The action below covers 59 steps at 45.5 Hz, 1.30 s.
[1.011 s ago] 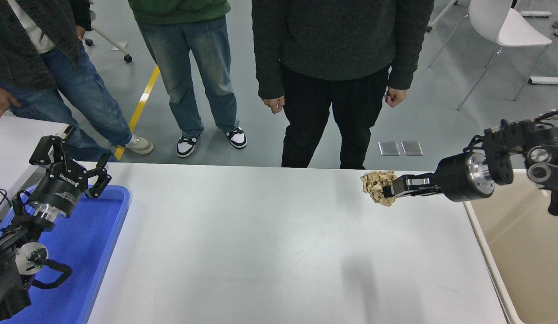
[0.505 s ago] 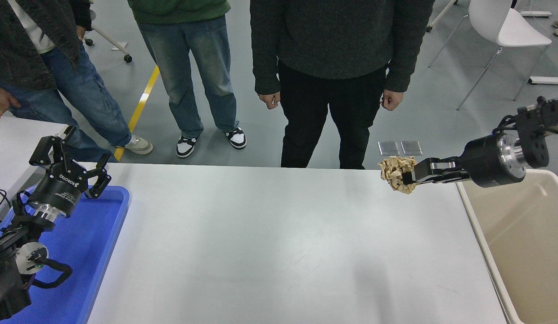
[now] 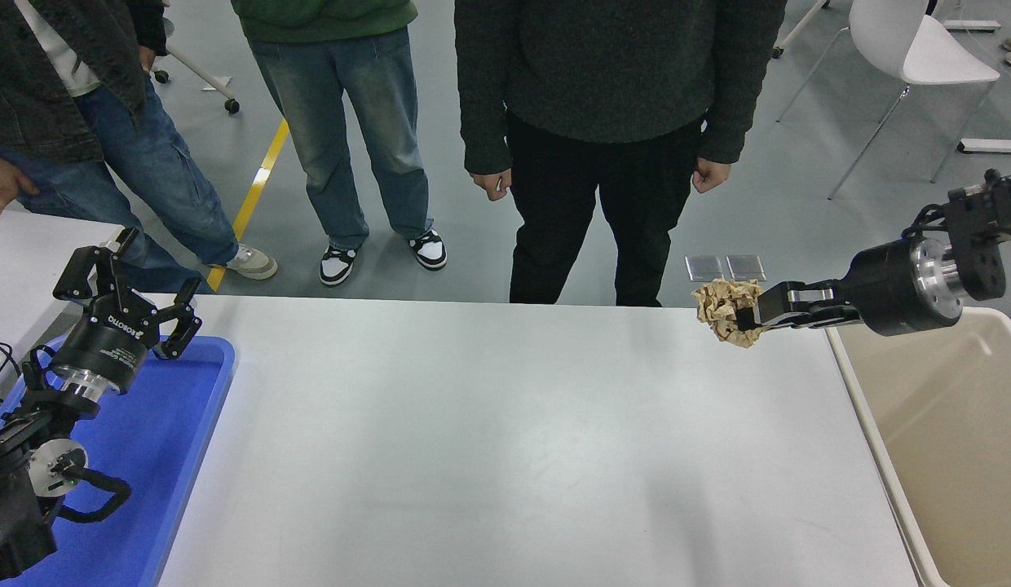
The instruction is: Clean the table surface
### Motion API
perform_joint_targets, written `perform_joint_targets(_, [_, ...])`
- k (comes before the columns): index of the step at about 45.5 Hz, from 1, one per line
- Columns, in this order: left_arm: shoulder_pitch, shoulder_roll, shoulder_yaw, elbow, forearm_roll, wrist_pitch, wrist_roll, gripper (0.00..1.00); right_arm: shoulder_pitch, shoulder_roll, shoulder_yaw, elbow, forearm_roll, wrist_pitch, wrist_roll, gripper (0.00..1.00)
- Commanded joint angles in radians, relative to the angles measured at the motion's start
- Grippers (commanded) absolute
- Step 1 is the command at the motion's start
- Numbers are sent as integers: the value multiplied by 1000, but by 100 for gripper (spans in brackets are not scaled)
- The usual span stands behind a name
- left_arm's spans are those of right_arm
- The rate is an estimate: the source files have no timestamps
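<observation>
Smooth matte white rectangular tabletop (image 3: 489, 440), right black gripper (image 3: 748, 315) pinching crumpled brown paper wad (image 3: 721, 311) above its far edge, left black gripper (image 3: 126, 285) spread over blue plastic tray (image 3: 167, 456)

Bright, even overhead light; soft shadows, sharp focus throughout.

The only readable print is "ROBOTIQ", white and upside down, on the left tool's (image 3: 132, 287) black body.

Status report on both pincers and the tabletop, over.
Right pincer shut on crumpled brown paper, held above the table's far right corner. Left pincer open, parked over blue tray. Table surface bare. Beige bin alongside, path unobstructed.
</observation>
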Motion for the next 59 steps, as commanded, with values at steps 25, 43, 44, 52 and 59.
perform_joint_targets(25, [0, 0, 1, 0, 0, 0, 0, 100, -182, 56, -7, -459, 112, -275, -3, 0])
perform_joint_targets(43, [0, 0, 1, 0, 0, 0, 0, 100, -337, 149, -9, -711, 221, -424, -3, 0])
perform_joint_targets(44, [0, 0, 1, 0, 0, 0, 0, 100, -346, 156, -7, -720, 225, -432, -3, 0])
perform_joint_targets(52, [0, 0, 1, 0, 0, 0, 0, 100, -406, 232, -12, -835, 264, -487, -3, 0])
perform_joint_targets(59, [0, 0, -1, 0, 0, 0, 0, 100, -446, 297, -13, -931, 288, -521, -4, 0])
